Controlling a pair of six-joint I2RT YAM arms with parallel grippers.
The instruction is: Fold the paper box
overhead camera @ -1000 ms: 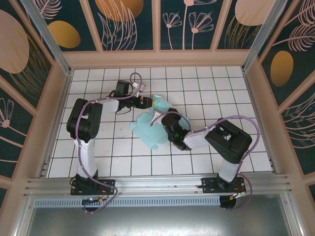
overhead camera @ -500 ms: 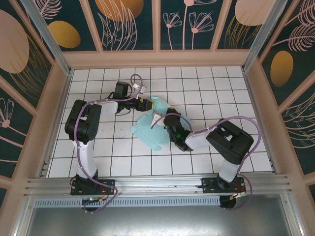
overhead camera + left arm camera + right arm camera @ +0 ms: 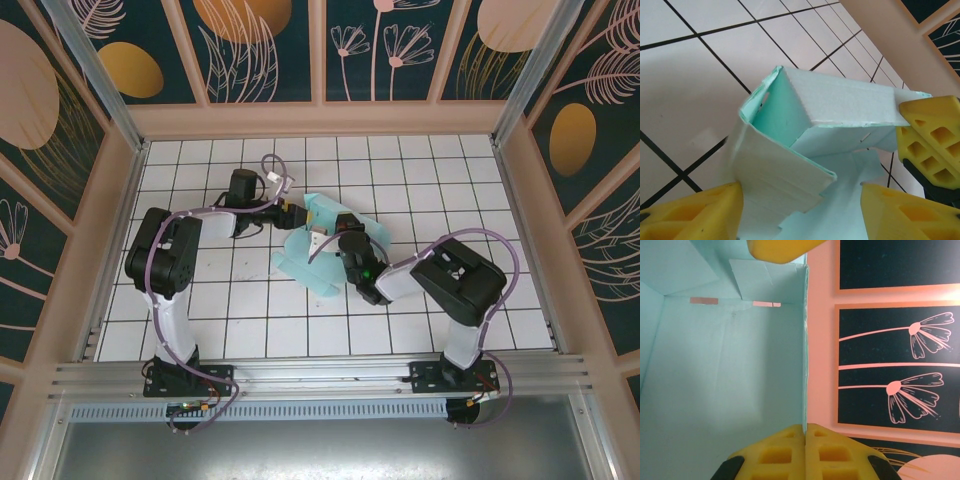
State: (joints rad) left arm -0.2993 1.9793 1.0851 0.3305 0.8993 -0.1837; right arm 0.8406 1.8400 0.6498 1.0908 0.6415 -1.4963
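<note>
The paper box [image 3: 304, 262] is pale mint-green card, half folded, lying mid-table between the two arms. My left gripper [image 3: 298, 214] reaches in from the left and stands open, its yellow fingers [image 3: 692, 212] astride a doubled-over side wall of the paper box [image 3: 840, 102]; the left finger touches that wall. My right gripper [image 3: 340, 232] is shut on the thin edge of an upright wall, seen between its fingertips in the right wrist view [image 3: 804, 434]. The box's inner floor [image 3: 725, 365] spreads to the left of that edge. The right gripper's yellow fingers [image 3: 931, 142] hold the panel's far corner.
White tiled table [image 3: 440, 190] with black grid lines, closed in by peach-framed walls [image 3: 320, 120] with dark floral panels. A metal rail [image 3: 320, 378] runs along the near edge by both arm bases. Purple cables loop along both arms.
My right gripper has moved toward the far side with the wall it pinches, raising that panel. The box has shifted and turned slightly. My left gripper stays astride the side wall.
</note>
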